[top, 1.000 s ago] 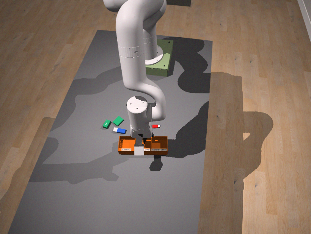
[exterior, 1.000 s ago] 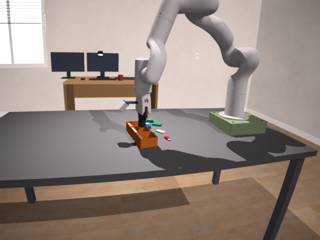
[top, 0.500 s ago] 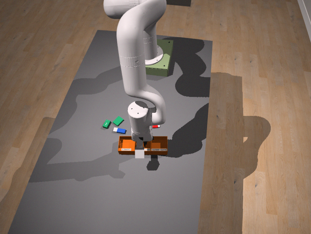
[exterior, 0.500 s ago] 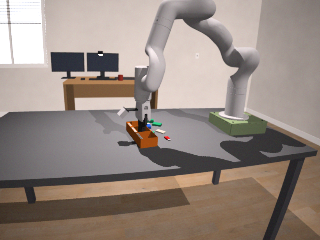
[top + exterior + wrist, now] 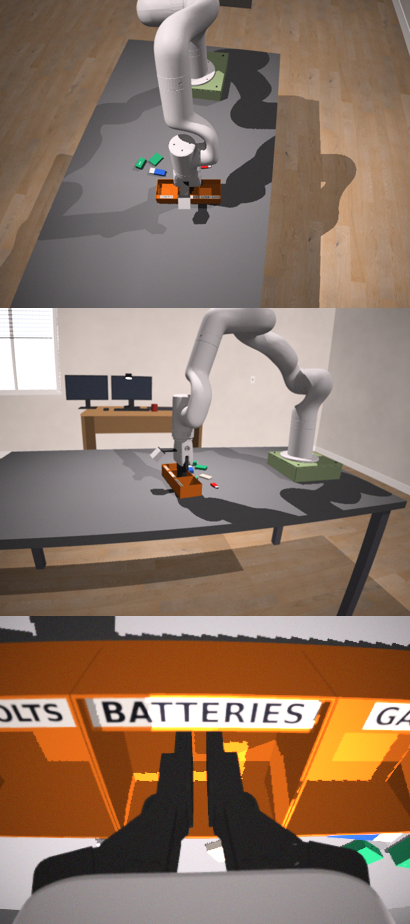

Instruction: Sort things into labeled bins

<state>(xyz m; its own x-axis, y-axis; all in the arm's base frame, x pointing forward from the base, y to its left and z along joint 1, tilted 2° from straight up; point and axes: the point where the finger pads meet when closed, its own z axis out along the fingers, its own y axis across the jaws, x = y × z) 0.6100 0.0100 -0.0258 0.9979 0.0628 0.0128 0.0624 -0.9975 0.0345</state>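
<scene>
Claw (image 5: 191,190) (image 5: 181,472) (image 5: 199,749) of your arm: its two black fingers pointed down into the batteries bin (image 5: 194,197) (image 5: 172,479) (image 5: 205,671), nearly together, with a narrow gap. Their tips were hidden behind the label in the wrist view, so you could not tell whether they were clenched on nothing or grasping a thin thing.

Around the claw, you had three orange bins side by side in a row. At the left of the row in the top view stood the games bin (image 5: 169,200) (image 5: 164,474) (image 5: 370,676); at the right, the nuts and bolts bin (image 5: 209,200) (image 5: 190,492) (image 5: 35,671).

Farther out, your loose things lay on the grey table (image 5: 139,265) (image 5: 99,506). Left of the frame's centre in the top view were a blue and white block (image 5: 157,171) (image 5: 191,469) (image 5: 352,836), a flat green block (image 5: 155,159) (image 5: 200,467) (image 5: 369,853) and a green block with white marks (image 5: 140,163) (image 5: 194,462) (image 5: 401,852). A red and white piece (image 5: 205,166) (image 5: 214,485) lay just right of your arm there. Near the centre of the exterior view lay a beige piece (image 5: 205,476) (image 5: 215,851), with a small green piece (image 5: 196,477) partly hidden behind the bins.

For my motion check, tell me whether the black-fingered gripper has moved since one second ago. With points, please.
Yes: the black-fingered gripper (image 5: 190,190) (image 5: 181,473) (image 5: 199,749) has moved down, deeper into the orange three-compartment bin row (image 5: 212,201) (image 5: 190,491) (image 5: 200,671).
</scene>
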